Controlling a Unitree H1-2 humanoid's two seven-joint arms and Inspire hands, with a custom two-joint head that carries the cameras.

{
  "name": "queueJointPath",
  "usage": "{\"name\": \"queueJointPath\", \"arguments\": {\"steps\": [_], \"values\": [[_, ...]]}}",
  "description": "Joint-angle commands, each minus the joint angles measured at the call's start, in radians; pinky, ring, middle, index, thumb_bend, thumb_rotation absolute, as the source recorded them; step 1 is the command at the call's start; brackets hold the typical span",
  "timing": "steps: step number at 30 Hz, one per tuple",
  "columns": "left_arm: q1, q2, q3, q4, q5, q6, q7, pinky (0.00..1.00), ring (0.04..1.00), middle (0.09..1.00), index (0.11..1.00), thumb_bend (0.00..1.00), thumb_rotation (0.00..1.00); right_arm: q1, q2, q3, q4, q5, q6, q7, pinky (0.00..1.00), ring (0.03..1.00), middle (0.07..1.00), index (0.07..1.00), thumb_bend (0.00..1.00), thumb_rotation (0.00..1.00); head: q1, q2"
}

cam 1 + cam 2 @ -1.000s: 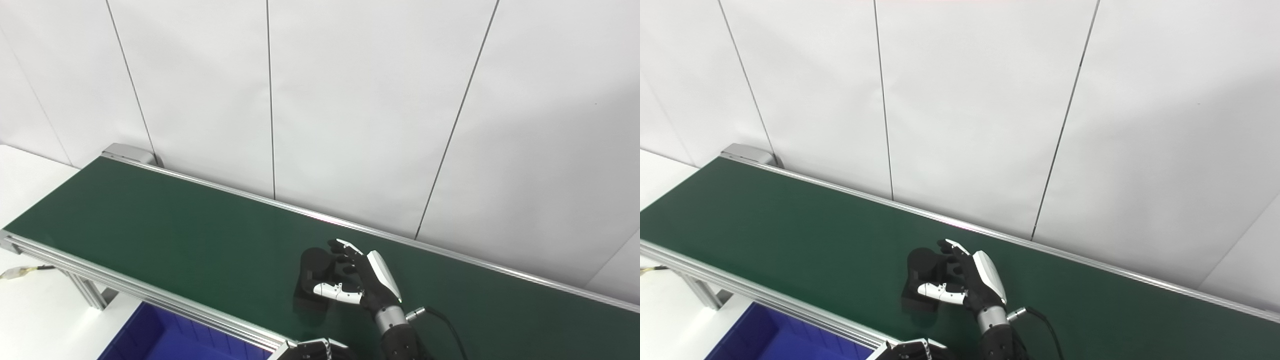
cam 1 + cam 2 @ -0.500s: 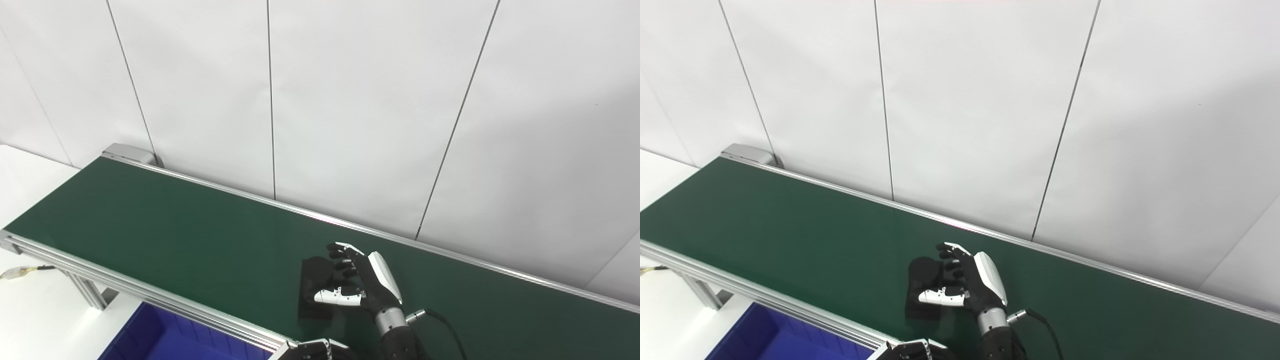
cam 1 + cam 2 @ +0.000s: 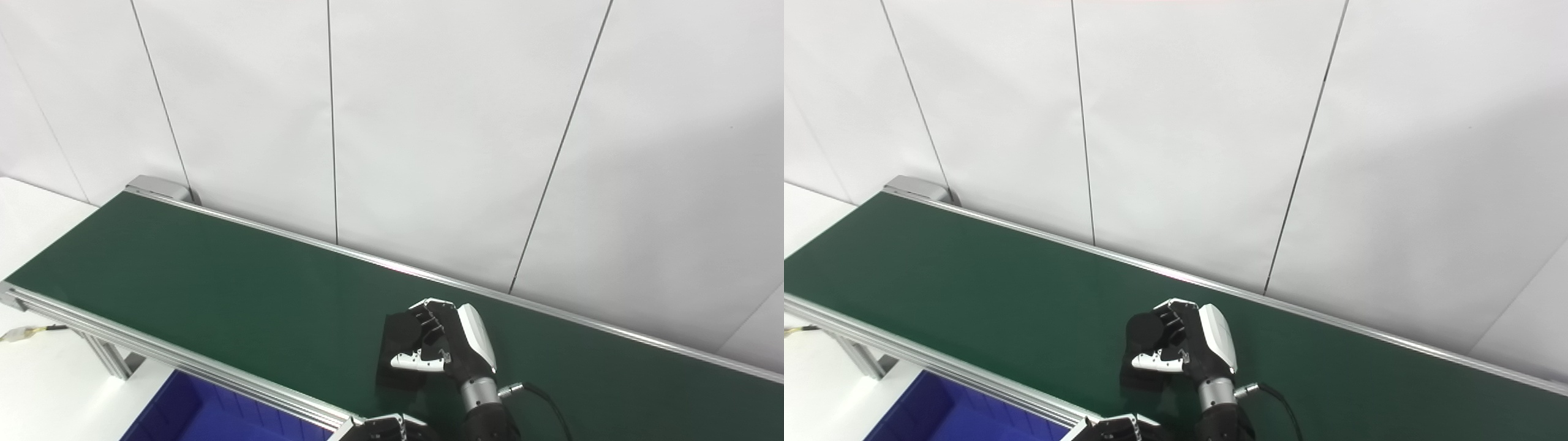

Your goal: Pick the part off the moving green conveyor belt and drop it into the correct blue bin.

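Your right hand (image 3: 450,346) is clenched around the black part (image 3: 401,343), which sits on the green conveyor belt (image 3: 214,294). Your left hand (image 3: 380,427) barely shows below the belt's near rail, beside the blue bin (image 3: 184,410); you cannot tell its state.

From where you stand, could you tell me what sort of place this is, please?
Probably a factory-style sorting station or a lab mock-up of one. A long green conveyor belt with aluminium rails runs along a plain white panelled wall, and a blue bin waits below its near edge.
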Motion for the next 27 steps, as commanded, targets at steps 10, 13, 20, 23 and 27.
{"name": "queueJointPath", "arguments": {"steps": [10, 13, 20, 23, 27], "values": [[-0.003, -0.013, -0.007, -0.031, -0.022, -0.05, -0.007, 0.61, 0.633, 0.648, 0.661, 0.89, 0.64, -0.024, 0.025, -0.001, -0.031, -0.014, -0.088, -0.084, 0.42, 0.475, 0.467, 0.499, 0.53, 0.0, -0.001, 0.005], [-0.004, -0.014, -0.008, -0.028, -0.023, -0.053, -0.006, 0.62, 0.634, 0.648, 0.661, 0.89, 0.64, -0.023, 0.025, -0.004, -0.034, -0.004, -0.094, -0.084, 0.42, 0.473, 0.464, 0.502, 0.53, 0.0, -0.002, 0.005], [-0.002, -0.013, -0.008, -0.027, -0.022, -0.054, -0.005, 0.62, 0.642, 0.654, 0.664, 0.88, 0.65, 0.005, 0.024, -0.02, -0.111, 0.019, -0.07, -0.066, 0.38, 0.446, 0.446, 0.51, 0.53, 0.0, -0.025, 0.005], [-0.002, -0.012, -0.005, -0.025, -0.023, -0.057, -0.004, 0.62, 0.644, 0.655, 0.664, 0.88, 0.65, 0.033, 0.022, -0.035, -0.194, 0.031, -0.032, -0.042, 0.37, 0.438, 0.442, 0.511, 0.53, 0.0, -0.046, 0.008], [0.001, -0.009, -0.002, -0.029, -0.025, -0.054, -0.004, 0.62, 0.647, 0.659, 0.664, 0.88, 0.65, 0.062, 0.016, -0.054, -0.288, 0.046, -0.02, -0.016, 0.37, 0.445, 0.454, 0.505, 0.53, 0.0, -0.071, 0.01]]}}
